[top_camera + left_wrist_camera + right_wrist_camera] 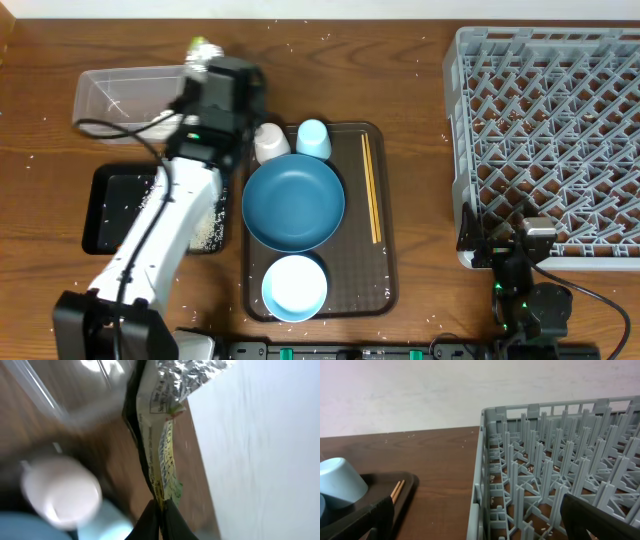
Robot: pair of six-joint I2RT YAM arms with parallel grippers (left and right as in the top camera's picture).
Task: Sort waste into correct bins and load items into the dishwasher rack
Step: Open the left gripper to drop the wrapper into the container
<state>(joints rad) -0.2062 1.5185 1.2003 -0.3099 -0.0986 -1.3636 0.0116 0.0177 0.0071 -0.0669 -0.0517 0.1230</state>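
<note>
Left fingers pressed together, pinching the yellow-green packet by one edge, held above the worktop at the clear tub end. Light, floppy, slick film; the edge pinch looks adequate. Right fingers spread, beside the rack.

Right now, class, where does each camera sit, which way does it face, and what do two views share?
Overhead: above the table, looking down; left arm and right arm show.
Left wrist: behind the shut left gripper, facing the yellow-green packet it pinches.
Right wrist: low behind the open right gripper, facing the dishwasher rack.
Shared: light-blue cup, overhead and right wrist.
</note>
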